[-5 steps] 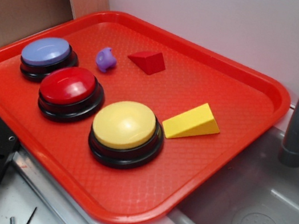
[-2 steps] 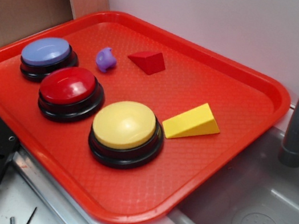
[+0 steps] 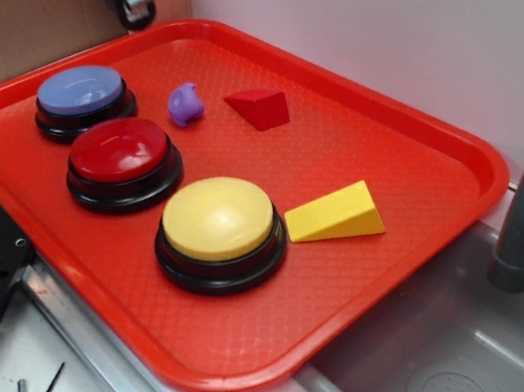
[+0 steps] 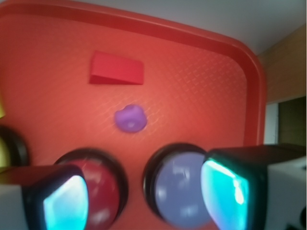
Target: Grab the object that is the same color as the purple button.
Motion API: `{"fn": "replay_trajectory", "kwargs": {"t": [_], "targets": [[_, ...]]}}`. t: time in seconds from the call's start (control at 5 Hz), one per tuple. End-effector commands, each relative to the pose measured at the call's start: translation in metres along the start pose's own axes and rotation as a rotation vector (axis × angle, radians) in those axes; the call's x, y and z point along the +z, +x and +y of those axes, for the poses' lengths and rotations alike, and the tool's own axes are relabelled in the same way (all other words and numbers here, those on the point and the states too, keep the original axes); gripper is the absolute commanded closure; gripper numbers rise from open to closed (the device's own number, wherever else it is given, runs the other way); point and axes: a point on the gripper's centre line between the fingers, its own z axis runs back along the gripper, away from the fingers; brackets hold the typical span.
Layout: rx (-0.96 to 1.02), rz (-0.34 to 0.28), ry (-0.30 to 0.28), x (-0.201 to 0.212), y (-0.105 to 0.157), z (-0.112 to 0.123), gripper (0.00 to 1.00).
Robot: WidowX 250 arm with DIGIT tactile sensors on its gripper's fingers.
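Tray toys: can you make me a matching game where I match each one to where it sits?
Things:
1. purple blob
2. yellow wedge
3. red wedge
4. red button

Places:
A. between the purple button and the yellow button
B. beside the yellow button, on the sink side
C. between the purple button and the red wedge
D. nearest the tray's back rim, just past the purple blob

Pairs: 1-C, 2-B, 3-D, 4-A

Glossy plastic domes on the purple button and red button; the tray shows pebbled, textured plastic.
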Motion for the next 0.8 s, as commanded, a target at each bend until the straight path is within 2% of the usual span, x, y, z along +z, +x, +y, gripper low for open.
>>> {"fn": "replay_trajectory", "kwargs": {"t": [0.0,0.2,0.6], "targets": [[0.018,0.009,0.058,-0.044,0.023,-0.003,0.0],[0.014,0.041,0.043,-0.069,0.027,-0.006,0.0],[-0.003,0.092,0.05,-0.096,0.026,-0.007,0.0]]}}
